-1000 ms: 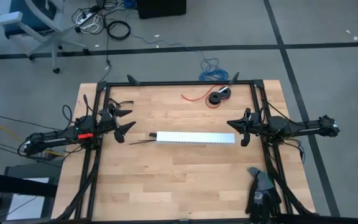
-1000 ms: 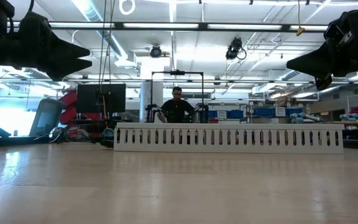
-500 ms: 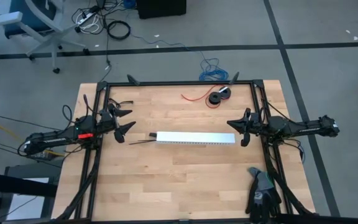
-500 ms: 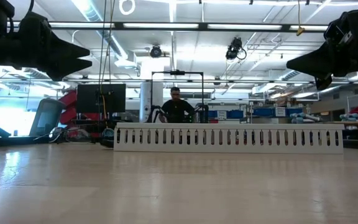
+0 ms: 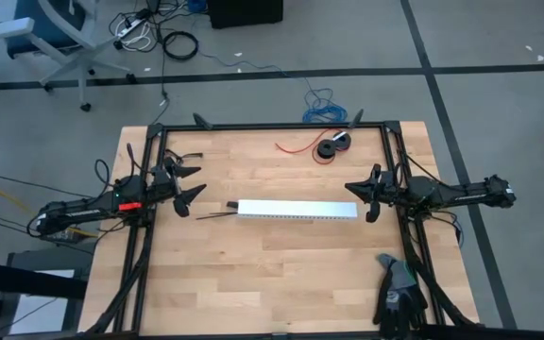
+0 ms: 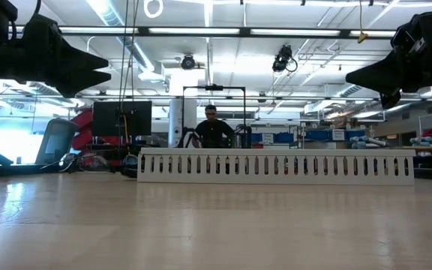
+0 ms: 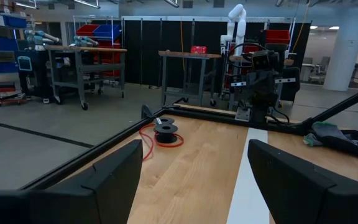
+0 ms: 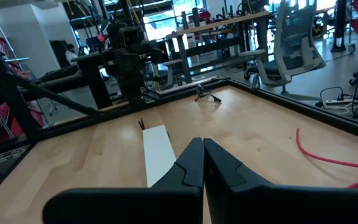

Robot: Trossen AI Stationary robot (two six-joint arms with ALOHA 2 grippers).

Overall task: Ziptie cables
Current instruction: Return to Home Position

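Observation:
The cables are in view. A long white slotted duct [image 5: 297, 210] lies flat across the middle of the wooden table, also seen side-on in the low view [image 6: 276, 166]. My left gripper [image 5: 189, 184] hovers level above the table's left side, open, with nothing between its fingers [image 7: 191, 180]. My right gripper [image 5: 366, 195] hovers level above the right side, shut and holding nothing [image 8: 202, 155]. The two grippers point toward each other along the duct.
Thin black strips [image 5: 217, 212] lie at the duct's left end. A black spool [image 5: 331, 146] with a single red wire [image 5: 296, 148] sits near the far edge. Grey gloves [image 5: 399, 288] lie at the near right corner. A person [image 6: 213, 127] stands far behind the table.

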